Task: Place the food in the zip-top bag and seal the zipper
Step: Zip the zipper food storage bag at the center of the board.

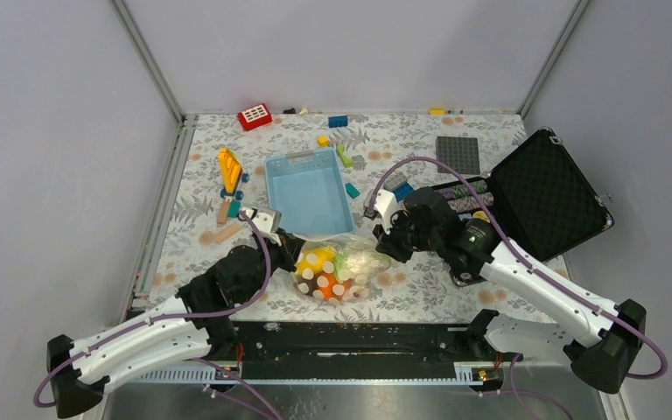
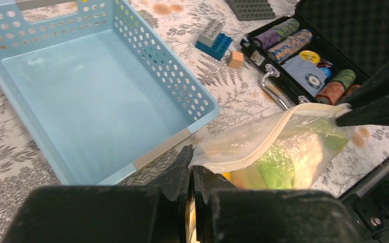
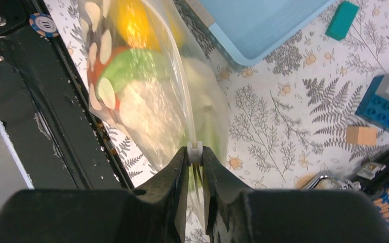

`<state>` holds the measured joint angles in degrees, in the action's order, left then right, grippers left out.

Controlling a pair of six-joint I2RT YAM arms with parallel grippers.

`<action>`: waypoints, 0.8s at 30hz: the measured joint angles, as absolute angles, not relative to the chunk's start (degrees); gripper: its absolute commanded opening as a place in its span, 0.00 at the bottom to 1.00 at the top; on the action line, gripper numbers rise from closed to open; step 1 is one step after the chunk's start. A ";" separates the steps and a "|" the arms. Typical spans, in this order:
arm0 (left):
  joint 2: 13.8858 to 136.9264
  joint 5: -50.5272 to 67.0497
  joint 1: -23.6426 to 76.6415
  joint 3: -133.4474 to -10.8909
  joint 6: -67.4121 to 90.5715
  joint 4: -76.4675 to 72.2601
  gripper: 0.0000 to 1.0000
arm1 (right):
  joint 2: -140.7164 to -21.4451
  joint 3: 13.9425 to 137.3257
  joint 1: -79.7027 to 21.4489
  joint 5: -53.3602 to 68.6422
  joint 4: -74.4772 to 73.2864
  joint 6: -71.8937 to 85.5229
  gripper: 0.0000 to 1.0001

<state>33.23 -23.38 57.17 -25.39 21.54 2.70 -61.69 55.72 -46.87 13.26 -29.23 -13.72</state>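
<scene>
Food (image 1: pixel 324 267) sits inside the bag (image 1: pixel 363 261) on the table (image 1: pixel 420 284), near the basket (image 2: pixel 182 81). Left gripper (image 2: pixel 192 164) and right gripper (image 3: pixel 195 152) each pinch one end of the zipper (image 2: pixel 253 142); a slipping pinch could leave the seal gaping.

Bright, even light with soft shadows; wrist views blur the near jaws and the zip-top bag (image 3: pixel 147 101).
</scene>
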 measured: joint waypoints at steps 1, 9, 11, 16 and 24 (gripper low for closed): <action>33.06 -24.27 57.17 -25.39 21.91 3.49 0.00 | -61.23 55.35 -46.87 12.45 -29.54 -13.43 0.00; 32.25 -28.51 57.17 -25.47 23.83 6.61 0.00 | -56.38 52.75 -46.87 7.25 -31.86 -11.75 0.00; 32.23 -29.50 57.17 -25.50 24.16 7.14 0.00 | -55.37 52.16 -46.87 6.07 -32.32 -11.25 0.00; 32.08 -31.83 57.17 -25.91 25.12 8.88 0.00 | -53.23 51.13 -46.87 4.34 -32.58 -9.63 0.00; 29.56 -30.00 57.36 -26.17 25.17 9.80 0.00 | -47.92 50.00 -46.87 5.45 -31.44 -5.32 0.00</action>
<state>29.56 -30.00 57.36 -26.17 25.17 9.80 -47.92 50.00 -46.87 5.45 -31.44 -5.32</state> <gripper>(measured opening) 0.010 0.196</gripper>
